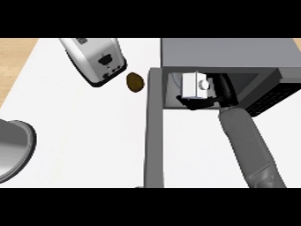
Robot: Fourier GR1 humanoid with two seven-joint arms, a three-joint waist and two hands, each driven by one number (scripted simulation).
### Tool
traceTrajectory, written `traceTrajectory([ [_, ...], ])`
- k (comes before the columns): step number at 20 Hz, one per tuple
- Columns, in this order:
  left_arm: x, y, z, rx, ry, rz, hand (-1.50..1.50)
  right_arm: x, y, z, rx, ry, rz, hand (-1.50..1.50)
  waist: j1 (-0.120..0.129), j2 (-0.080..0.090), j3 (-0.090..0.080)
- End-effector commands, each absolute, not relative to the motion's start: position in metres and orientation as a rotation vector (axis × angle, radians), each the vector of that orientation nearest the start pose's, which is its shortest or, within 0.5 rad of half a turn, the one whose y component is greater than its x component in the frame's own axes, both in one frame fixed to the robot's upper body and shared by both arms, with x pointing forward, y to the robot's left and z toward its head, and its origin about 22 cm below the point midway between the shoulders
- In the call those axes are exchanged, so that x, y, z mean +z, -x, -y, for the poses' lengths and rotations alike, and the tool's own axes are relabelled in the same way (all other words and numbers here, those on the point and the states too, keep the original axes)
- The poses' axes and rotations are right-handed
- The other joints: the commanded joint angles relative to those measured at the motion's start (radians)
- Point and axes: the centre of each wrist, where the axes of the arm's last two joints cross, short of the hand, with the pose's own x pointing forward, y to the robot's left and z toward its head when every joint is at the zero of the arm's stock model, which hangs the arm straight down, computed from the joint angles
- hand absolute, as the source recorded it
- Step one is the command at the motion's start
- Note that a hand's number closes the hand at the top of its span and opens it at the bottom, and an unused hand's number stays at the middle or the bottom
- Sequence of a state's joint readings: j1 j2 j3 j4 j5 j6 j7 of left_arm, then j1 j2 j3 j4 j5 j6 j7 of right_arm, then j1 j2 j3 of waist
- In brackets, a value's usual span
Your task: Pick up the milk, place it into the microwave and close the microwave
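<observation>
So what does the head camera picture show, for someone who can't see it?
The robot's right hand holds the white milk carton inside the open microwave, whose door swings out toward the viewer. A toaster and a brown potato sit left of it.

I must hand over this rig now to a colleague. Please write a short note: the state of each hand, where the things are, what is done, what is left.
Right hand: inside the microwave, fingers curled round the milk.
Left hand: not in view.
Milk: a white carton, within the microwave opening; whether it rests on the floor cannot be told.
Microwave door: wide open.
Done: milk picked up and brought in.
Left: release the milk, withdraw the arm, close the door.
</observation>
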State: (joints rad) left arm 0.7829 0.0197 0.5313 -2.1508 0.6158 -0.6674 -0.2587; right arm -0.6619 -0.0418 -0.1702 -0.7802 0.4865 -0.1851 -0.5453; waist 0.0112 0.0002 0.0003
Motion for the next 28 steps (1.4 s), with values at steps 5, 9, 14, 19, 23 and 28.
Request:
traceTrajectory([
  [5, 0.053, -0.03, -0.369, 0.153, 0.054, 1.924, -1.5, 0.035, -0.427, 0.184, 0.52, 0.521, 1.876, 1.5, 0.026, 0.012, 0.0],
  [9, 0.056, -0.033, -0.378, 0.139, 0.061, 1.905, -1.5, 0.03, -0.432, 0.2, 0.508, 0.644, 1.844, 1.5, 0.052, 0.023, 0.001],
  [14, 0.053, -0.053, -0.377, 0.105, 0.093, 1.933, -1.5, 0.023, -0.431, 0.202, 0.338, 0.79, 1.767, 1.5, 0.079, 0.044, 0.003],
  [19, 0.044, -0.056, -0.382, 0.094, 0.093, 1.913, -1.5, 0.033, -0.438, 0.215, 0.286, 0.862, 1.795, -1.5, 0.098, 0.049, 0.003],
  [23, 0.05, -0.07, -0.383, 0.058, 0.074, 1.928, -1.5, 0.027, -0.435, 0.223, 0.379, 0.938, 1.765, -1.5, 0.101, 0.053, 0.003],
  [28, 0.053, -0.076, -0.376, 0.016, 0.109, 1.921, -1.5, 0.02, -0.434, 0.203, 0.393, 0.781, 1.77, -1.5, 0.099, 0.047, 0.004],
])
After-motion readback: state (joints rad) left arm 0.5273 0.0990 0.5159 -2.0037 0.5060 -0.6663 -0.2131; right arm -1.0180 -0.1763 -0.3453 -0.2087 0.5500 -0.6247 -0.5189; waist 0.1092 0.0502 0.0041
